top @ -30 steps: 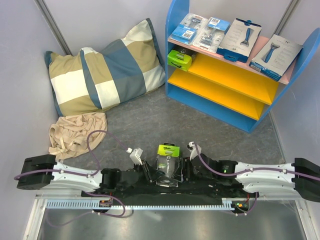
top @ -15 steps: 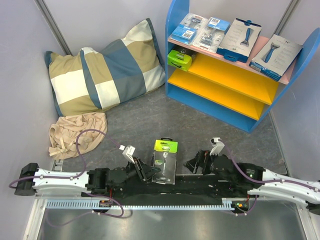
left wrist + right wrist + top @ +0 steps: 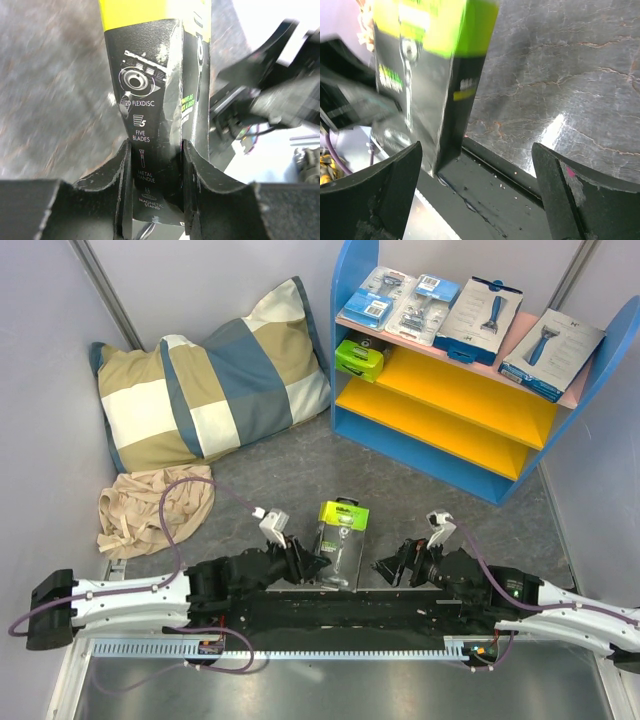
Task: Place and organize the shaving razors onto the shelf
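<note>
My left gripper (image 3: 312, 564) (image 3: 157, 167) is shut on the lower end of a black-and-lime-green razor box (image 3: 341, 538) (image 3: 150, 75), held upright just past the near edge. To its right my right gripper (image 3: 393, 566) (image 3: 476, 197) stands wide open, off the box (image 3: 435, 75), nothing between its fingers. The shelf (image 3: 352, 300) stands at the back right. Its pink top board carries two clear blister packs (image 3: 375, 295) (image 3: 422, 306) and two white boxes (image 3: 481, 316) (image 3: 551, 348). A second lime-green box (image 3: 360, 358) lies at the left end of the upper yellow board.
A checked pillow (image 3: 215, 380) leans in the back left corner, with a crumpled beige cloth (image 3: 150, 505) in front of it. A black base strip (image 3: 340, 612) runs along the near edge under both arms. Grey walls close both sides.
My right gripper has opened, let go of the box and drawn back to the right. My left gripper has taken the box and has carried it slightly away from the near edge.
</note>
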